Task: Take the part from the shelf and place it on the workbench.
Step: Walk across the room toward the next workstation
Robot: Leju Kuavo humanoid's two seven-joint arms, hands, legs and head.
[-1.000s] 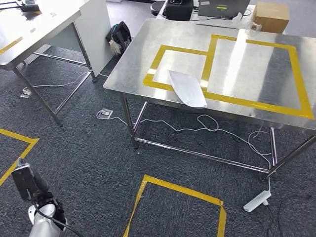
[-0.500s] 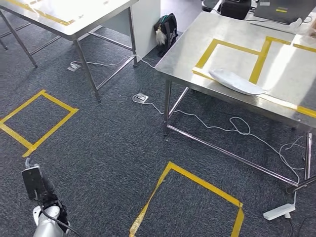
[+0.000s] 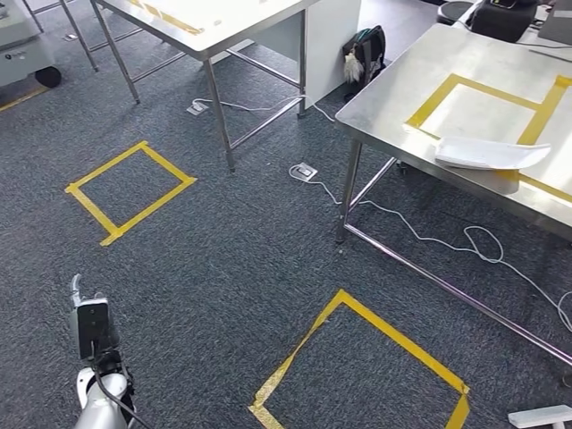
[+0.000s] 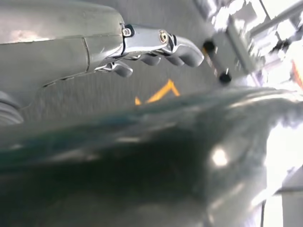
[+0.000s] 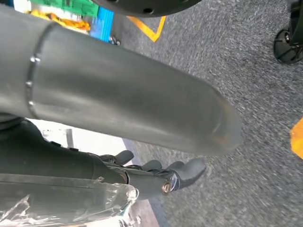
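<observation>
- white part [image 3: 489, 154] is lying flat on the steel bench [image 3: 398, 98] over on the right, near the front edge. It sits across one strip of the yellow tape frame [image 3: 432, 96] that's stuck on the bench top
- no hand is anywhere close to it, it's just lying there on its own
- left hand [image 4: 157, 45]: fingers stretched out fairly straight and close together, nothing in them, carpet behind. The left arm [image 3: 101, 402] hangs low at the bottom left of the head view, well apart from the bench
- right hand [image 5: 161, 175]: same deal, fingers out loose and holding nothing, hanging over the carpet
- under the bench a white cable [image 3: 432, 237] snakes across the floor from a floor socket [image 3: 304, 170] just by the bench leg, and a power strip [image 3: 542, 416] is at the bottom right corner
- black bag [image 3: 364, 54] on the floor behind the bench's far corner, next to a white panel
- second table [image 3: 222, 22] at the top left, also with yellow tape on it
- two yellow tape squares on the grey carpet: one on the left [image 3: 131, 192], one nearer in the middle [image 3: 364, 357]
</observation>
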